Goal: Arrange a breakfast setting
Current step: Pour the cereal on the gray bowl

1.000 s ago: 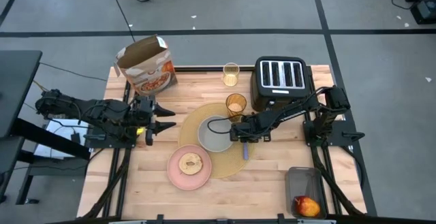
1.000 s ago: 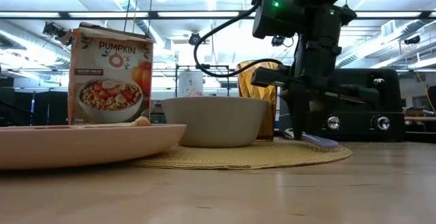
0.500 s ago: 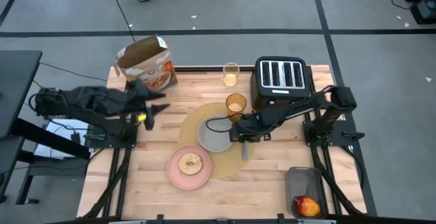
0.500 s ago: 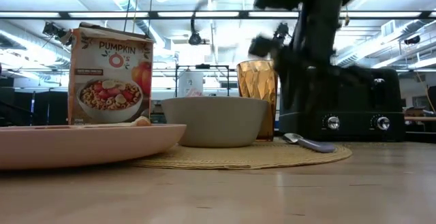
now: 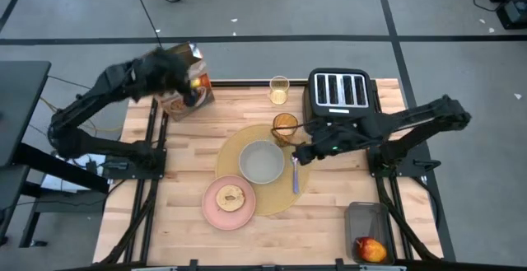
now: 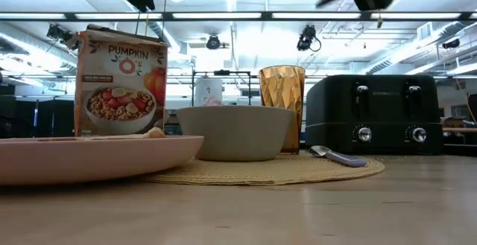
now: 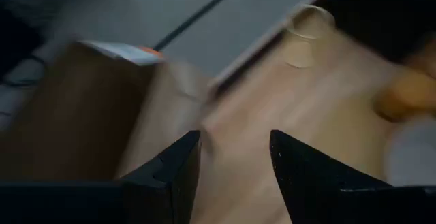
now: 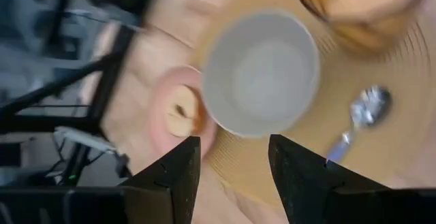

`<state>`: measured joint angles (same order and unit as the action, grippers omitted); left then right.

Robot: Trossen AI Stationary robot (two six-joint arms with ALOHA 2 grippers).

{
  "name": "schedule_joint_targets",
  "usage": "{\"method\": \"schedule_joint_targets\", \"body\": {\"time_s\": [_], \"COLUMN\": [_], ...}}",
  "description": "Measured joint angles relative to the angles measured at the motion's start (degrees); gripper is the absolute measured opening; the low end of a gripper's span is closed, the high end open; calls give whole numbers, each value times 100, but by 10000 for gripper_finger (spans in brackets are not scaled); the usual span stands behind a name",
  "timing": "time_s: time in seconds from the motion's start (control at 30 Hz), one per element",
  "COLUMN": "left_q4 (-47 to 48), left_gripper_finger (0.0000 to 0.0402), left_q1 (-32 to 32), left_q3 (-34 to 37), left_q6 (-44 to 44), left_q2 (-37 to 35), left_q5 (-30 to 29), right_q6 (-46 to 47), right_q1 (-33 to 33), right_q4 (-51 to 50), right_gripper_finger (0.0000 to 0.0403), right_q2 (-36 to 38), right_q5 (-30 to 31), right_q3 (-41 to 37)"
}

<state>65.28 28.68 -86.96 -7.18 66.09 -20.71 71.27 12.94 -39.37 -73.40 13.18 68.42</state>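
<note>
Your blue-handled spoon (image 5: 296, 175) lies on the round tan placemat (image 5: 233, 151), right of the grey bowl (image 5: 261, 161); the right gripper (image 5: 303, 153), open and empty, hovers beside it. The left gripper (image 5: 194, 82), open and empty, hangs at the cereal box (image 5: 183, 88); the red apple (image 5: 370, 249) waits off the placemat, but grasping the box looks next.

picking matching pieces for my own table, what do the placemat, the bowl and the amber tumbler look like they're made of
Placemat: looks like woven straw or similar fibre, matte tan, with concentric ribbing in the right wrist view.
Bowl: probably ceramic or melamine, a plain matte grey with a smooth rim; the look leaves it open.
Amber tumbler: translucent with faceted diamond sides that let light through, so glass or clear plastic.
</note>
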Motion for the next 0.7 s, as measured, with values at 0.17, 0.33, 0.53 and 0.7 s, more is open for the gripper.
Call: {"method": "schedule_joint_targets", "body": {"time_s": [0.17, 0.33, 0.53, 0.7], "left_q4": [405, 986, 1329, 1616], "left_gripper_finger": [178, 178, 178, 178], "left_q1": [1184, 2014, 2287, 2299], "left_q3": [-622, -695, -695, -695], "left_q6": [633, 1216, 1676, 1617], "left_q2": [743, 1311, 1464, 1472], "left_q5": [871, 1425, 1659, 1775], "right_q6": [-867, -1337, -1567, -1841], "right_q1": [164, 407, 616, 616], "right_q4": [398, 479, 484, 507], "right_gripper_finger": [199, 206, 206, 206], "right_q2": [467, 747, 943, 1018], "right_q5": [9, -290, -428, -428], "right_q3": [4, 4, 4, 4]}}
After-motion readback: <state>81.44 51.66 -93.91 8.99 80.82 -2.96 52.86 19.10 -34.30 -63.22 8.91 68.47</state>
